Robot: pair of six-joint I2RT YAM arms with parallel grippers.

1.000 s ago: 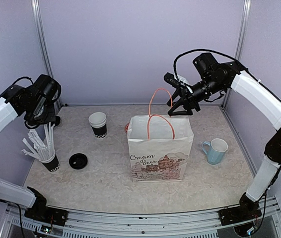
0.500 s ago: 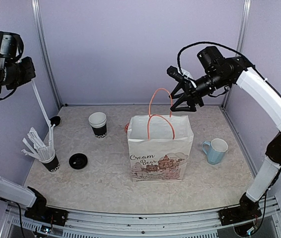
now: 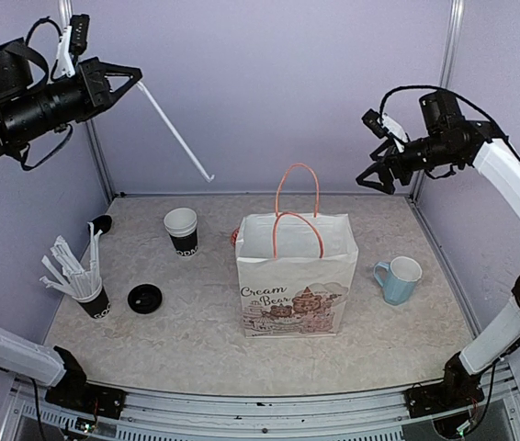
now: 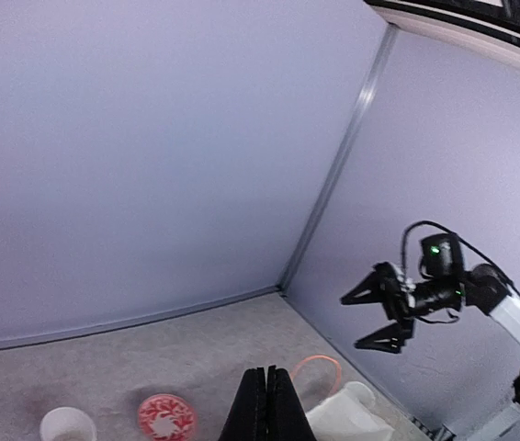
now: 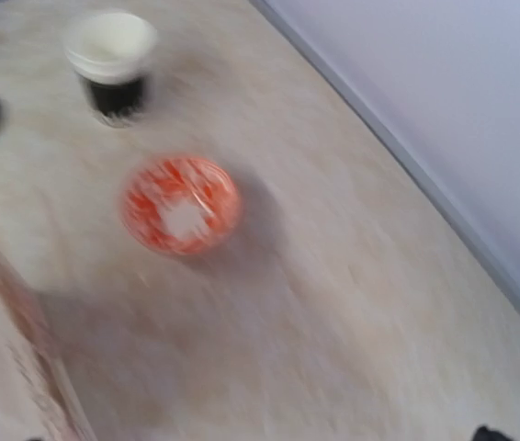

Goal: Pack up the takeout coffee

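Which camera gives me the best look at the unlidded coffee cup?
Top external: the cup stands whole and sharp, left of the bag. Right wrist shows it blurred; left wrist only its rim at the bottom edge.

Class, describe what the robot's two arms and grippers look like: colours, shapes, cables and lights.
The left arm and right arm have white links between black joints. The left gripper and right gripper are black, with slim pointed fingers. Black cables loop over the wrists; small green lights dot the right arm.
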